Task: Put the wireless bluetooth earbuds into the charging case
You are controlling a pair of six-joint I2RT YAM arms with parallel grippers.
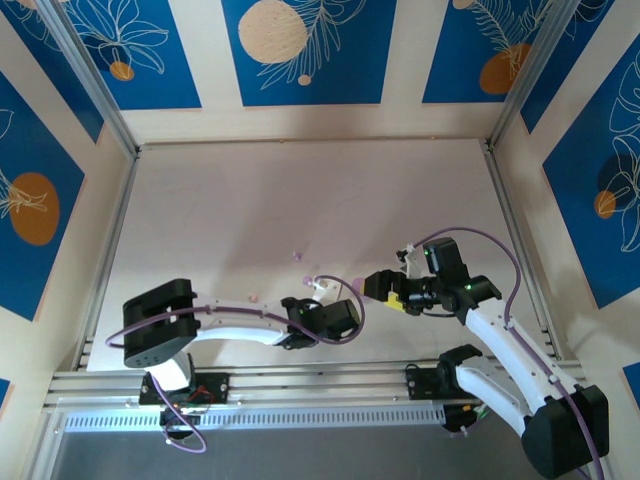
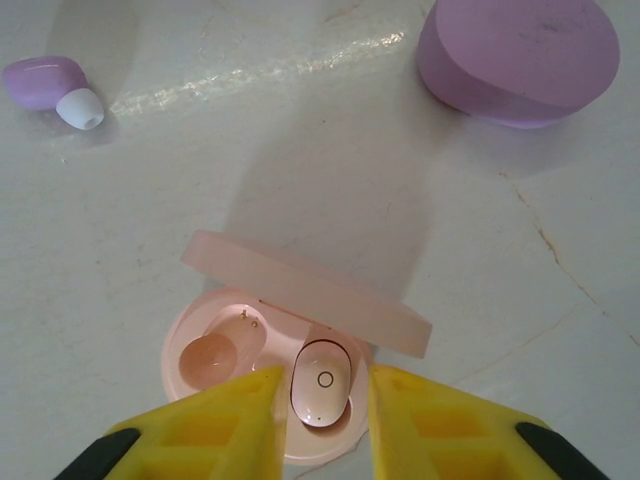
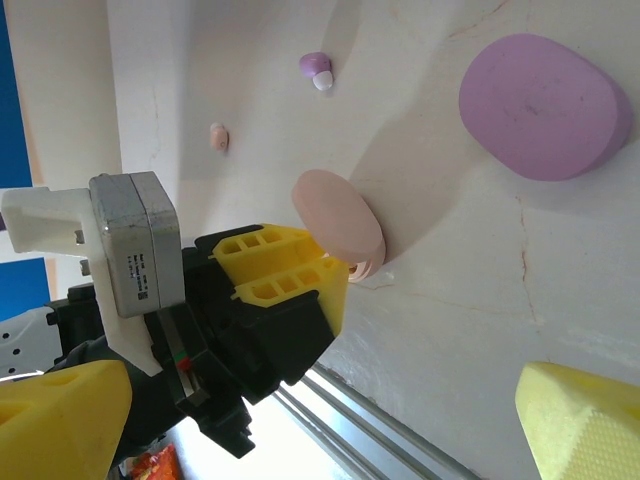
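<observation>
Pale, glossy tabletop (image 1: 300,190), marked by thin cracks and scuffs, lies inside a booth of cream walls hung with blue panels (image 1: 300,50) that carry white leaf outlines and orange or cream discs; aluminium rails (image 1: 300,385) run along the near edge where both arms are bolted. Close to the middle of that near edge stands a small pink oval charging case (image 2: 300,290) with its lid tipped up. One pale pink-white earbud (image 2: 320,385) sits in its right-hand socket, and the socket beside it shows a bare pink well. The left gripper (image 2: 324,378) hangs over the open case, its yellow fingers (image 2: 230,420) a little apart on either side of the seated bud and, as far as can be seen, not pressing it. A closed purple oval case (image 2: 520,55) lies farther from the near edge and to the right, apart from the pink one. A purple earbud with a white tip (image 2: 55,88) rests on the bare surface to the left and farther in, and a loose pink earbud (image 3: 218,136) lies farther left, nearer the near edge. The right gripper (image 3: 325,395) hovers just right of the cases, its yellow fingers spread wide with nothing between them.
</observation>
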